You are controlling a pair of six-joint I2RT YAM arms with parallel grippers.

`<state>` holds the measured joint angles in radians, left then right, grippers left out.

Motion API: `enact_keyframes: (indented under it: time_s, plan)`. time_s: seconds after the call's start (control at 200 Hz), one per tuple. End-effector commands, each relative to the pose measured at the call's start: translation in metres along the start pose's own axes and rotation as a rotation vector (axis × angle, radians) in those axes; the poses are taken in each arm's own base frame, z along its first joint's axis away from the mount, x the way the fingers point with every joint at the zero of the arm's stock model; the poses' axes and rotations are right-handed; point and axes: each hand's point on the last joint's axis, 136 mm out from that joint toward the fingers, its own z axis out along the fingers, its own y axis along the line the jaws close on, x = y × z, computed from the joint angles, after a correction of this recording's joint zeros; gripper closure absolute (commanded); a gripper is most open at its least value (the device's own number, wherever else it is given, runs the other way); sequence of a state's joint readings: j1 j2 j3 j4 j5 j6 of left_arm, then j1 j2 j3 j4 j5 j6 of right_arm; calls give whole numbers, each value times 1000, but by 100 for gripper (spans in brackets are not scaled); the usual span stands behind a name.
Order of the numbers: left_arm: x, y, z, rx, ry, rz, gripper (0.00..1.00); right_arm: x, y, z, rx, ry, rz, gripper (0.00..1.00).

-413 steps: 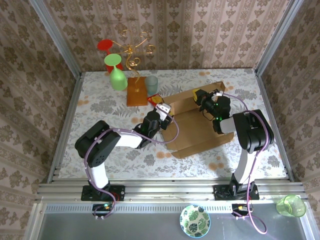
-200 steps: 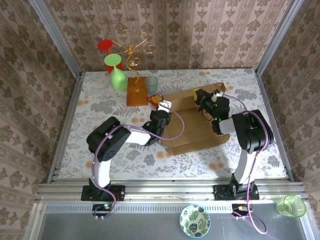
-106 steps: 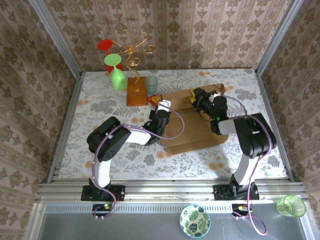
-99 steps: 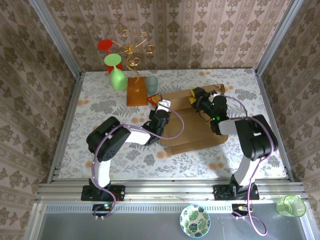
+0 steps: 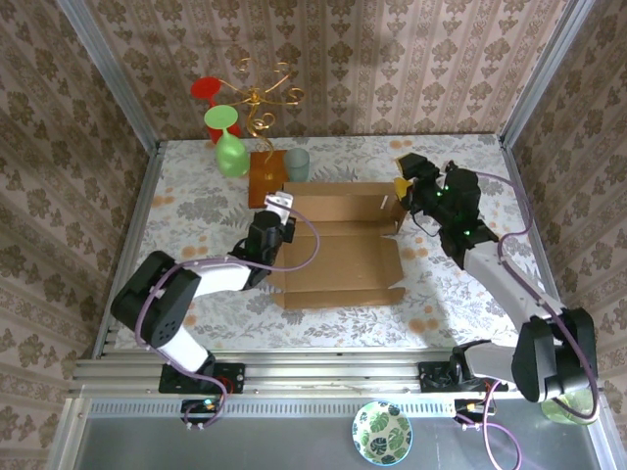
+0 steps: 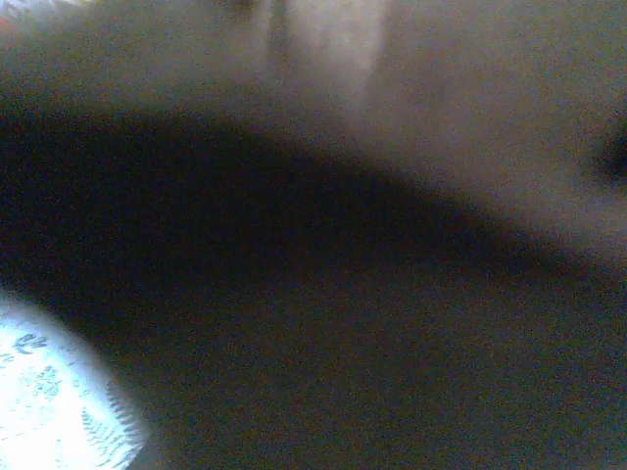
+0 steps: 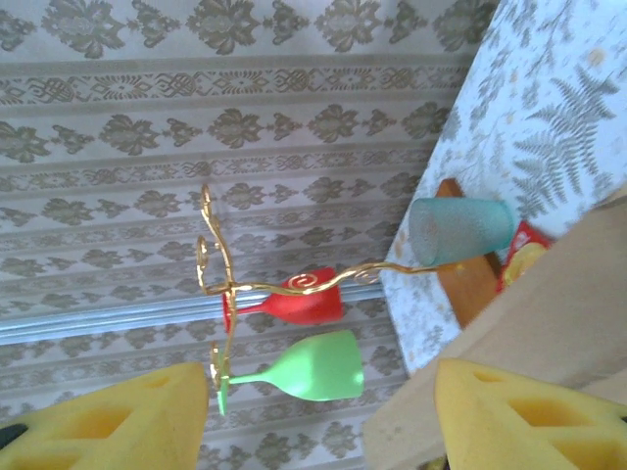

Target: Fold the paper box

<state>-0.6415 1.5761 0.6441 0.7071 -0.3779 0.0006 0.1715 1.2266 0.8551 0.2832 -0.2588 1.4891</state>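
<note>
Box (image 5: 338, 255) lies open and flat on table (image 5: 196, 215), far left corner just beside slab (image 5: 266, 179). Left tool (image 5: 274, 213) clenched, just nearer than slab, at the box's left rim. Cannot tell whether it pinches card (wrist view dark, blurred). Right tool (image 5: 403, 186) released, pads spread, well right of slab. Judgement: card is light, stiff across panels, hinges only at scores and likely slides. Take flaps by free edges and pin the base.

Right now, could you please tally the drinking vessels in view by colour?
Green: 2 (green wine glass, green cup)
Red: 1 (red wine glass)
Teal: 1 (teal tumbler)
Total: 4
</note>
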Motion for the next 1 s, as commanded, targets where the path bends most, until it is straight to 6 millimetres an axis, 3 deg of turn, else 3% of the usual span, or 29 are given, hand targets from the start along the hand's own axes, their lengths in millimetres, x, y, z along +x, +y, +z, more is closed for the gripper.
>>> enact_keyframes:
  time_s: [0.0,0.265,0.555,0.75,0.995]
  plan:
    - [-16,2,-9,93,-16,-39,100,-15,0,-20,130,-61,-111,37]
    - [-25,14,-23,170,-3,-73,100,-26,5,-43,248,-58,-268,38]
    - [-33,17,-30,219,-7,-92,100,-27,10,-53,247,-21,-506,39]
    - [-32,19,-23,182,7,-73,100,-21,9,-51,268,13,-426,45]
    - [-33,18,-13,127,-1,-65,100,-3,-13,-38,386,11,-214,51]
